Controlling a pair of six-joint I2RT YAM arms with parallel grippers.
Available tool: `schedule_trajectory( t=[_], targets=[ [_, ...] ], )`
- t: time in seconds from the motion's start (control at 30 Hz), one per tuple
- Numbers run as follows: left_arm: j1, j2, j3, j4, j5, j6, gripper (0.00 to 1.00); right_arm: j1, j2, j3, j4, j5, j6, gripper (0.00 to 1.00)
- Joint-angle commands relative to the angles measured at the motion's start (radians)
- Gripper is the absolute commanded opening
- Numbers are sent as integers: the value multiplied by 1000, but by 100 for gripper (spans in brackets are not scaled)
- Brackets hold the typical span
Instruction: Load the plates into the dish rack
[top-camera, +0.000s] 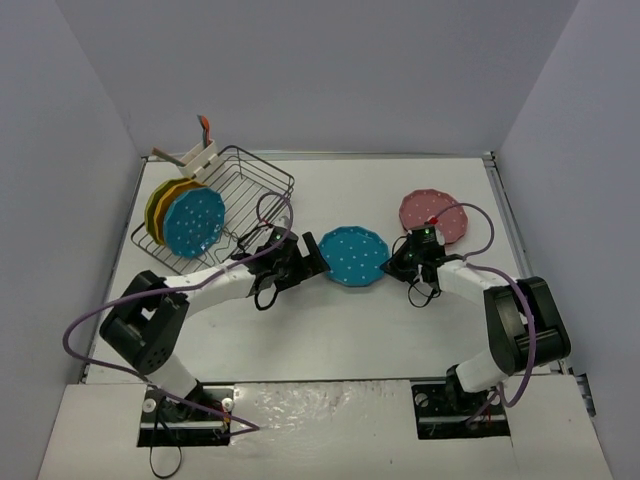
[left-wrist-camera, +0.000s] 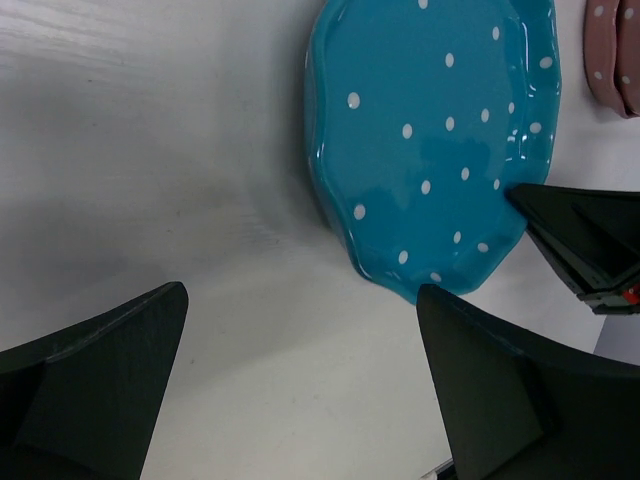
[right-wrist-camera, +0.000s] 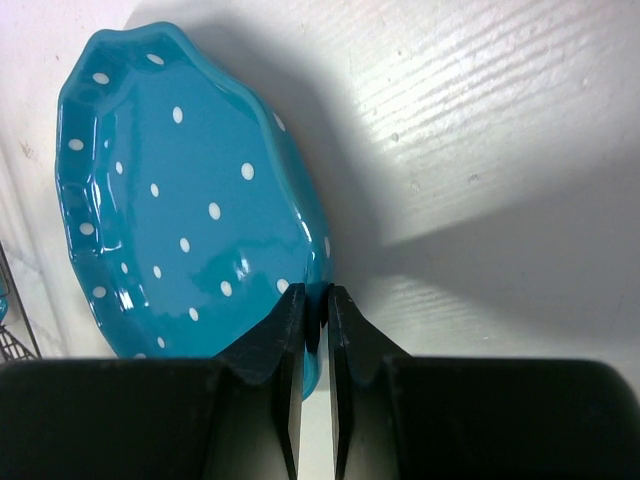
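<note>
One teal plate (right-wrist-camera: 180, 200) faces up, right claw (right-wrist-camera: 315, 295) pinching its rim.

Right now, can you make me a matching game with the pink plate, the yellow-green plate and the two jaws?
Things:
1. pink plate
2. yellow-green plate
3. left jaws
4. right jaws

States:
a. open
b. upright in the rack
c. shut on the rim of the teal plate
d. flat on the table

Pairs: 1-d, 2-b, 3-a, 4-c
</note>
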Motion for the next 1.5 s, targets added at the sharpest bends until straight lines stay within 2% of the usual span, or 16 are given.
schedule_trajectory(
  t=[0.0,0.37,0.8,1.0,1.07,1.13,1.17,1.3,1.47],
  targets=[
    [-8,46,77,158,41,-96,97,0,-79,-3,151,-115,92,0],
    [-10,176,116,233,80,-215,96,0,-73,-37,221,-185,160,0],
    [-8,257,127,320,103,-298,82,-1,-85,-72,241,-237,185,0],
    [-8,257,94,399,101,-330,58,-7,-91,-106,265,-257,195,0],
    [-8,258,76,436,100,-336,45,-7,-90,-112,273,-269,194,0],
    [-8,262,59,474,104,-355,27,-7,-92,-121,275,-277,192,0],
    [-8,264,55,491,109,-361,22,-8,-96,-126,273,-278,190,0],
    [-10,252,45,519,121,-359,13,-13,-124,-132,235,-257,154,4],
    [-12,188,52,482,110,-306,0,-20,-189,-113,145,-194,82,39]
  ],
)
